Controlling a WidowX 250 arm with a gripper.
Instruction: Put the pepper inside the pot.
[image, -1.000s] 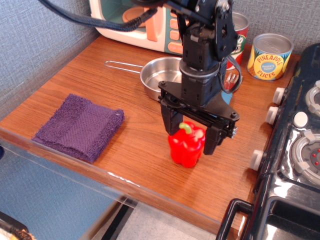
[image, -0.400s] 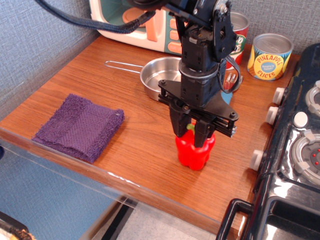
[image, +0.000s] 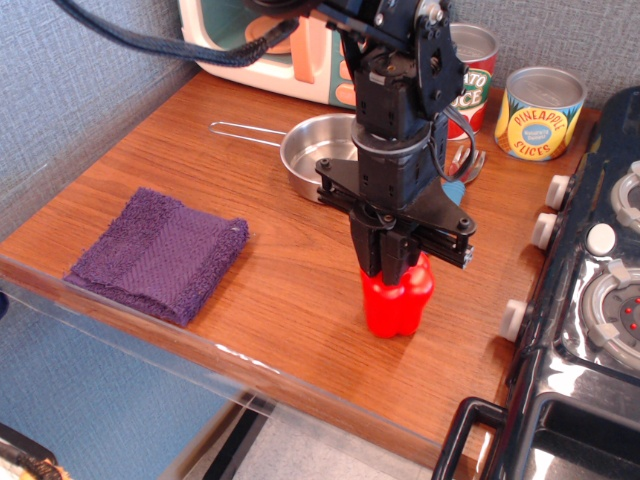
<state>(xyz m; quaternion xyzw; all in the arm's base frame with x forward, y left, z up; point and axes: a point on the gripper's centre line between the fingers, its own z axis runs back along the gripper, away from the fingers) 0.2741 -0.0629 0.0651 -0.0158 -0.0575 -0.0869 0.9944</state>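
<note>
The red pepper (image: 398, 303) stands on the wooden counter near its front edge. My gripper (image: 392, 268) comes down on it from above, and its black fingers are closed together over the pepper's top, hiding the stem. The pepper's base seems to rest on the wood. The pot (image: 318, 150), a shallow shiny steel pan with a thin wire handle pointing left, sits behind the gripper, partly hidden by the arm.
A folded purple cloth (image: 160, 252) lies at the front left. A toy oven (image: 270, 40) stands at the back. A tomato sauce can (image: 470, 65) and a pineapple can (image: 540, 112) stand at the back right. A black toy stove (image: 590, 300) borders the right side.
My fingers were open around the pepper a second ago and have closed on its top. The pepper has shifted slightly to the right and forward.
</note>
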